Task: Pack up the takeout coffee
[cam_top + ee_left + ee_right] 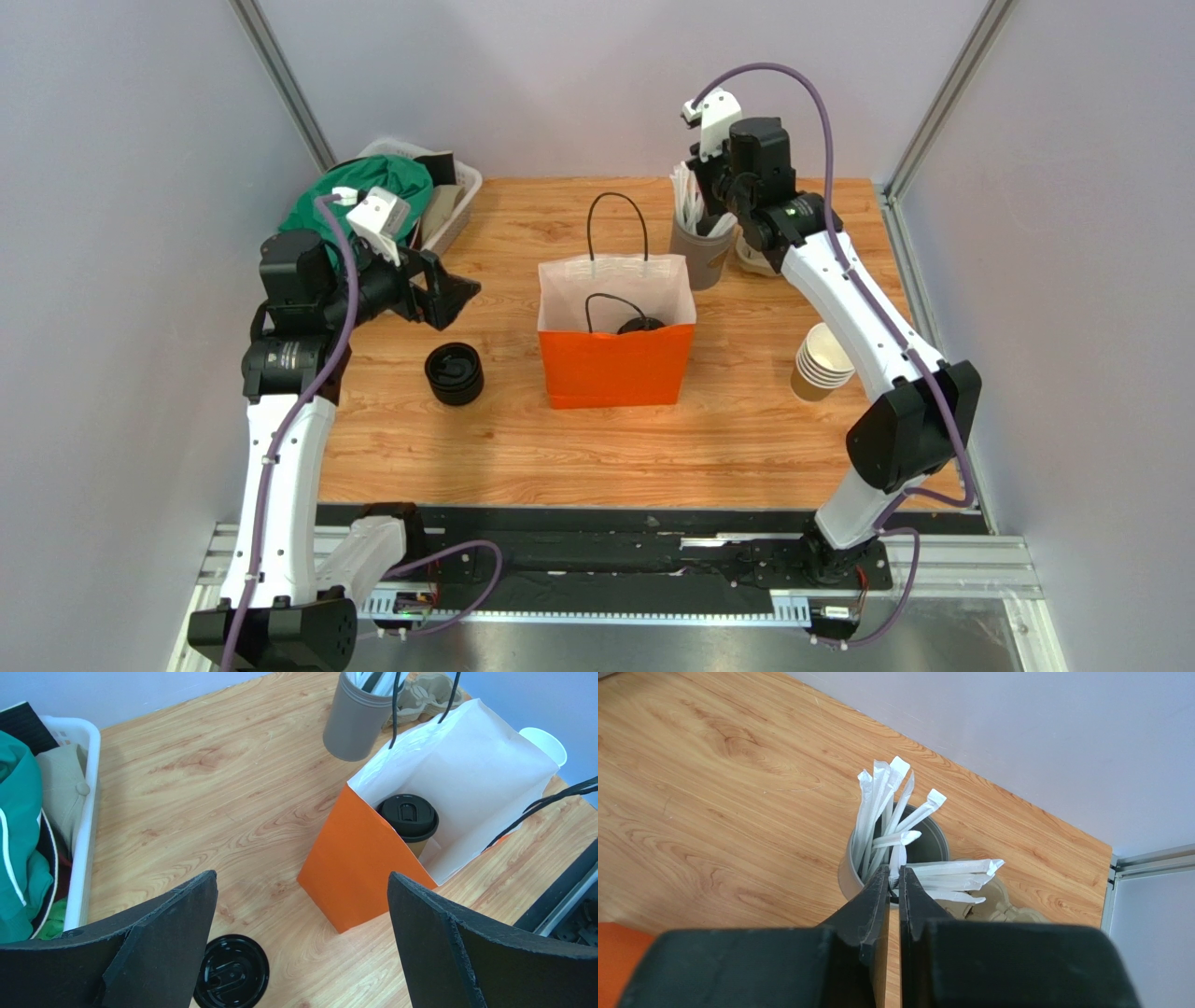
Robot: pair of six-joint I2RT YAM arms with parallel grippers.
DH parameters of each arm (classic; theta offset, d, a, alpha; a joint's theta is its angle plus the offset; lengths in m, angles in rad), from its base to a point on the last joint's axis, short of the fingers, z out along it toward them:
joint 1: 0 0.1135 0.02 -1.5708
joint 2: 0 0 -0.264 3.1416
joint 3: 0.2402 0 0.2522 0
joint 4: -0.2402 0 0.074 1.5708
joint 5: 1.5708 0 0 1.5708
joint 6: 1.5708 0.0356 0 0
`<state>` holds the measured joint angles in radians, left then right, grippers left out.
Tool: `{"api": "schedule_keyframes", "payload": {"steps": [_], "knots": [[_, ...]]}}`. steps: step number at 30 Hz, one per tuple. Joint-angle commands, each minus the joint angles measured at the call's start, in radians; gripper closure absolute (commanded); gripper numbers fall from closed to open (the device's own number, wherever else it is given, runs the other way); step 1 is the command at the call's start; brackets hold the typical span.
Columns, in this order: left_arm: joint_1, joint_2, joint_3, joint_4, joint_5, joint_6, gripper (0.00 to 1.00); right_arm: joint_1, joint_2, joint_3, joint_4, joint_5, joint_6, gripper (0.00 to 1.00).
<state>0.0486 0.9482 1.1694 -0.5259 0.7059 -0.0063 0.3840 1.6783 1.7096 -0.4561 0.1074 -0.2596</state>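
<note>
Since the coffee cup (408,822) is thin paper with a black lid (408,814) pressed on top, it is likely light, easy to squash and quick to spill if tipped. It stands upright inside the orange bag (351,871), close to one white inner wall. A soft hold on its ribbed sides under the lid would suit it best. The bag is paper too, so it may bend or slide if bumped, and its thin black handles (617,224) loop above the open top where something could snag. The left fingers (175,938) are spread wide apart above the desk (421,448), holding nothing, with a loose lid (231,973) lying just under them. The right fingers (871,917) are pressed nearly together over the grey cup (850,871), and seem to pinch one white straw (898,862). That cup sits just behind the bag, so room there is tight. More open desk lies in front of the bag, while a stack of cups (821,364) waits near the right edge.
</note>
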Motion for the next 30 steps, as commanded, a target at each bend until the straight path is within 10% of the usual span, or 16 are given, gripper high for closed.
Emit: {"api": "schedule_keyframes", "payload": {"steps": [1, 15, 30], "knots": [[0.011, -0.020, -0.008, 0.046, 0.018, -0.014, 0.01, 0.006, -0.063, 0.067, -0.062, -0.028, 0.014, 0.92], [0.011, -0.019, -0.001, 0.044, 0.020, -0.015, 0.01, 0.056, -0.179, 0.308, -0.303, 0.052, 0.002, 0.92], [0.010, 0.062, 0.180, -0.132, -0.075, 0.129, 0.01, 0.424, -0.345, 0.363, -0.421, 0.104, -0.098, 0.91]]}}
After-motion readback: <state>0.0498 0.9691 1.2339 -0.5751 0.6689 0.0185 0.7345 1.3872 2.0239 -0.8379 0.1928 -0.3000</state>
